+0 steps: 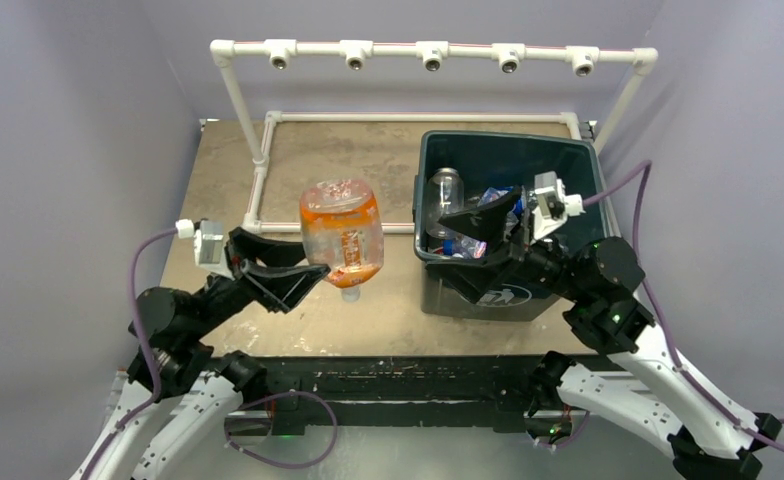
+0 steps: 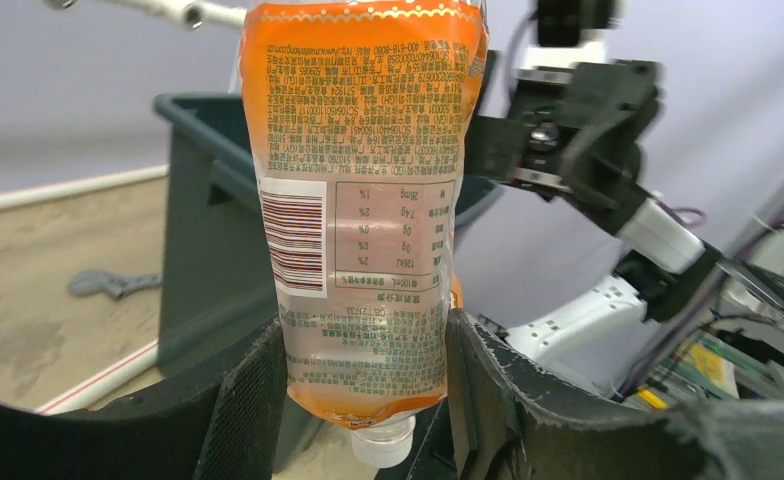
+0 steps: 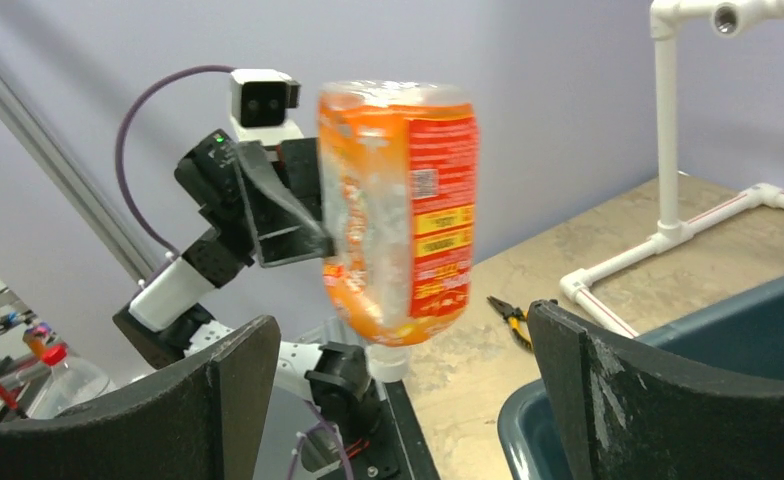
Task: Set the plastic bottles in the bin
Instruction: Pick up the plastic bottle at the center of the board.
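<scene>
My left gripper (image 1: 313, 275) is shut on a clear bottle with an orange label (image 1: 341, 235) and holds it upside down, white cap at the bottom, above the table left of the bin. In the left wrist view the bottle (image 2: 358, 200) sits squeezed between both pads of the gripper (image 2: 366, 370). The dark green bin (image 1: 580, 160) stands at the right and holds a clear bottle (image 1: 446, 190) and several others (image 1: 458, 245). My right gripper (image 1: 480, 228) is open and empty above the bin's near left corner. Its wrist view shows the held bottle (image 3: 408, 220) ahead of the gripper (image 3: 398, 400).
A white PVC pipe frame (image 1: 433, 55) stands along the back and left of the table. Yellow-handled pliers (image 3: 513, 318) lie on the table near the frame's near left corner. A grey wrench-like tool (image 2: 113, 284) lies behind the bin.
</scene>
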`<action>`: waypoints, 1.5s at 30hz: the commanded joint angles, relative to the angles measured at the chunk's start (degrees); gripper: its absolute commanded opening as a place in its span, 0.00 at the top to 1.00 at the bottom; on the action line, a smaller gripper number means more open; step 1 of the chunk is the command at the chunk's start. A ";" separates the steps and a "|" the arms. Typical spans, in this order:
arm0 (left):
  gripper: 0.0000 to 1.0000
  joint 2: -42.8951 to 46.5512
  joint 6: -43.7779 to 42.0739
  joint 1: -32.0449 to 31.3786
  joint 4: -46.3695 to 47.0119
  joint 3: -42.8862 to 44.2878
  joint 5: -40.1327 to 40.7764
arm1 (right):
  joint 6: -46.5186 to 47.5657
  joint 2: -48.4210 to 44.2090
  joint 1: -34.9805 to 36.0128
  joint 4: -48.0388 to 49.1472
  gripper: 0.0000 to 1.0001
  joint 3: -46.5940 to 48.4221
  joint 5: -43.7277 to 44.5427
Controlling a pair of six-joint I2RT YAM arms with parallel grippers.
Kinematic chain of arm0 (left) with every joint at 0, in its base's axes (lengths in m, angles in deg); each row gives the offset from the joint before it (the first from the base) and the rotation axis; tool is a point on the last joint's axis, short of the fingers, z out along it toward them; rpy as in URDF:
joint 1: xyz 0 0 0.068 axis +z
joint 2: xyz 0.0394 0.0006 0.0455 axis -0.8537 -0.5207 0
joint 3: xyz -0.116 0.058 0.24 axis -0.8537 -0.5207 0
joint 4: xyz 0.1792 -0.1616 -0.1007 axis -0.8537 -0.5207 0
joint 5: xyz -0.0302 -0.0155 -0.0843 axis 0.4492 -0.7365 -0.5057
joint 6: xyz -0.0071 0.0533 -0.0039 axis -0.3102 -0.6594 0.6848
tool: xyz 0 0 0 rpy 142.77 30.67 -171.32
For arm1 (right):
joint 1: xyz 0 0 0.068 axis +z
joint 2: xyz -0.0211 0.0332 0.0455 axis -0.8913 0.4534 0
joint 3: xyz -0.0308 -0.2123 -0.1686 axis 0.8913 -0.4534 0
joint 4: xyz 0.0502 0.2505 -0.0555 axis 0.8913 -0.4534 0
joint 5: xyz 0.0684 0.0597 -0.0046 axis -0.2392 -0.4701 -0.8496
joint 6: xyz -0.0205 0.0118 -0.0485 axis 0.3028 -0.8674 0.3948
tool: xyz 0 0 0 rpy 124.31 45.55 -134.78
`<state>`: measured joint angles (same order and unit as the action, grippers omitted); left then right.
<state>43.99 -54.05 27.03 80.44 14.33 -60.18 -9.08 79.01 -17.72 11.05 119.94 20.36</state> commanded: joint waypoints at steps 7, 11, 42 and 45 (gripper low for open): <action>1.00 2.98 1.87 -0.04 7.65 -1.44 -10.07 | -0.28 7.97 1.73 7.07 0.01 5.23 -4.53; 1.00 2.47 2.97 -0.10 9.50 -1.80 -9.63 | -0.11 10.37 6.04 8.62 0.01 6.14 -3.96; 1.00 -1.83 8.66 -0.13 21.24 -2.71 -14.38 | 1.75 22.42 9.87 4.04 0.01 17.84 -8.50; 1.00 -2.33 8.56 -0.11 20.96 -1.90 -14.67 | 2.73 24.22 9.87 1.60 0.02 19.95 -9.33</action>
<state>42.53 -46.05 27.05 98.32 11.34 -73.40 -7.44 101.33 -7.90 15.09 135.63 13.54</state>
